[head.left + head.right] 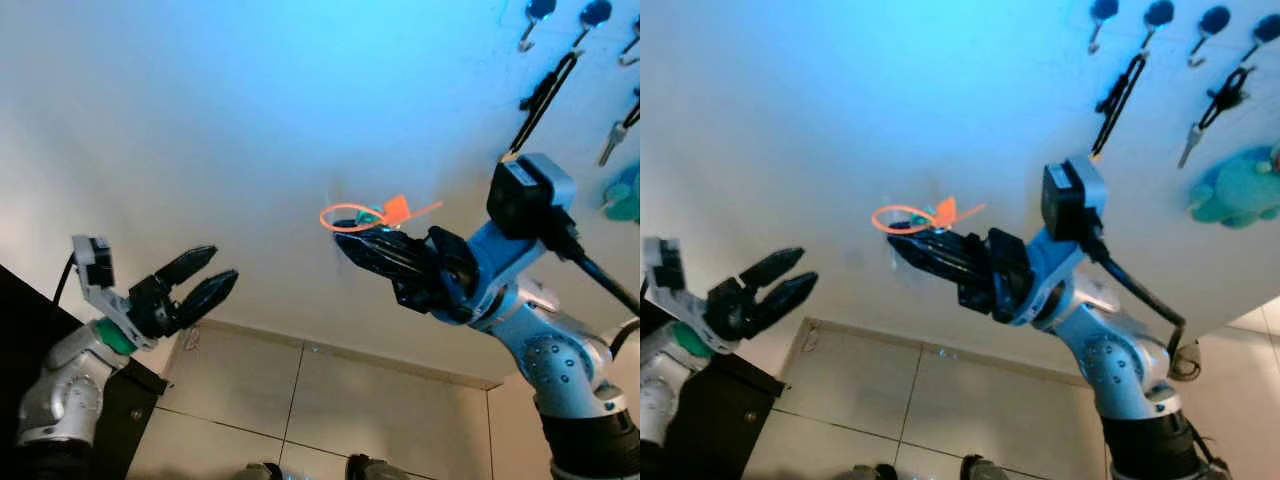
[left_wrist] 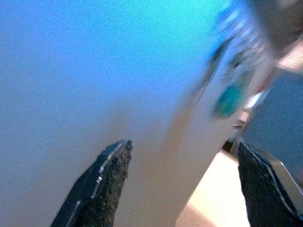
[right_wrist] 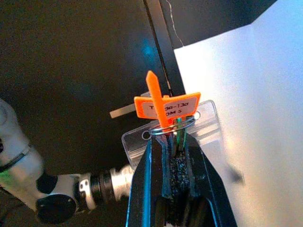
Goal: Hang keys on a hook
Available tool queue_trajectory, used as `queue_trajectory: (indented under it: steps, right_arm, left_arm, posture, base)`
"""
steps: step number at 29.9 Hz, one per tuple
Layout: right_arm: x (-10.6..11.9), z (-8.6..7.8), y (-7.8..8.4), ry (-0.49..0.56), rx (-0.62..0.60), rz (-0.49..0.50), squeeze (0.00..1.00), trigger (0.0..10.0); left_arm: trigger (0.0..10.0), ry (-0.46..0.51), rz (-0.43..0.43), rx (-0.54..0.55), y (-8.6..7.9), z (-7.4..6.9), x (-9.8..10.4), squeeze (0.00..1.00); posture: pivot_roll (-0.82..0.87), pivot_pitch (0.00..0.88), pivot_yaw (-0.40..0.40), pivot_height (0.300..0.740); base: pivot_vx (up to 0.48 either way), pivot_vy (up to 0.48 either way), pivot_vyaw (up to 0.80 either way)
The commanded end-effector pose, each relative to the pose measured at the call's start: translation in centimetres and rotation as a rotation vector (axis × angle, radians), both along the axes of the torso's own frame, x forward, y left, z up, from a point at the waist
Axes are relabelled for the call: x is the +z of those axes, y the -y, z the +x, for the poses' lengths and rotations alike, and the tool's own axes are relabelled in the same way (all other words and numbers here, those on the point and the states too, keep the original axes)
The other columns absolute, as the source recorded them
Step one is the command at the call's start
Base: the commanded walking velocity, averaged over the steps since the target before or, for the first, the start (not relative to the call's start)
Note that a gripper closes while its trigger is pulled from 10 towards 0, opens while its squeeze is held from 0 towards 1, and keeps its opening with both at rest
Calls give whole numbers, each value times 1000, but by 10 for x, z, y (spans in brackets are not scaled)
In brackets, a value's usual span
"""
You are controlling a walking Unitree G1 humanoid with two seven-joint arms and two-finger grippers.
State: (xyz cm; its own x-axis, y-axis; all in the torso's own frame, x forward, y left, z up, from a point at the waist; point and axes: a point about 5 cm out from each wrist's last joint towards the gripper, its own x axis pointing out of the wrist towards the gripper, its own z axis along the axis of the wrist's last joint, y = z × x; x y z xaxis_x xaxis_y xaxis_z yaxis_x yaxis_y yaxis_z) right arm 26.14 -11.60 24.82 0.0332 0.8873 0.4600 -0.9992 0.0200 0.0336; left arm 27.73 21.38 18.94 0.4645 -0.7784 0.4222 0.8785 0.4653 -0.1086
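Gripping the keys by their ring, with the orange tag sticking out past the tips, our right gripper is raised close to the white wall, below and left of the hooks. Our left gripper hovers lower with its fingers apart, holding nothing.

Right hand with keys before wall; hooks upper right

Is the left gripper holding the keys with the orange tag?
No, the left gripper is open and empty; the right gripper is shut on the keys with the orange tag.
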Motion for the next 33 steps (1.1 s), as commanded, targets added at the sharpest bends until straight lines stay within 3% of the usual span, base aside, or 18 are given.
queue_trajectory:
  steps: [1,4,6,9,11,12,16,18,20,26,33]
  right_arm:
    - [3,-5,1,18,30,9,0,0]
    - [5,-5,2,21,42,7,0,0]
    - [5,-5,2,22,44,7,0,0]
    - [7,-4,2,27,39,4,0,0]
    - [7,-4,2,27,39,4,0,0]
    - [7,0,2,29,14,7,0,0]
    - [10,6,2,29,-35,30,0,0]
    - [10,6,2,29,-35,30,0,0]
    - [13,10,2,33,-69,54,0,0]
    - [19,18,4,39,-131,95,0,0]
    - [19,21,0,41,-140,76,0,0]
  left_arm:
    - [10000,67,-32,-25,-3,-7,22,0]
    - [10000,134,2,26,-11,-9,49,0]
    - [10000,144,9,48,-13,-8,54,0]
    - [10000,206,49,66,-2,-8,72,0]
    - [10000,206,49,66,-2,-8,72,0]
    - [10000,213,65,36,9,-10,78,1000]
    - [10000,209,129,-31,27,-16,77,1000]
    - [10000,209,129,-31,27,-16,77,1000]
    - [10000,203,140,-68,40,-19,78,1000]
    - [10000,194,131,-131,52,-26,79,1000]
    - [10000,196,132,-142,58,-28,80,1000]
  posture:
    - [-24,137,63,740]
    - [-24,137,63,740]
    - [-24,137,63,740]
    - [-19,136,61,740]
    - [-19,136,61,740]
    - [-19,136,63,740]
    - [-20,135,64,740]
    - [-20,135,64,740]
    - [-23,131,66,740]
    - [-21,124,65,740]
    - [-18,118,65,740]
  base:
    - [0,0,0]
    - [0,0,0]
    - [0,0,0]
    - [0,0,0]
    - [0,0,0]
    - [0,0,0]
    - [0,0,0]
    - [0,0,0]
    - [0,0,0]
    - [0,0,0]
    - [0,0,0]
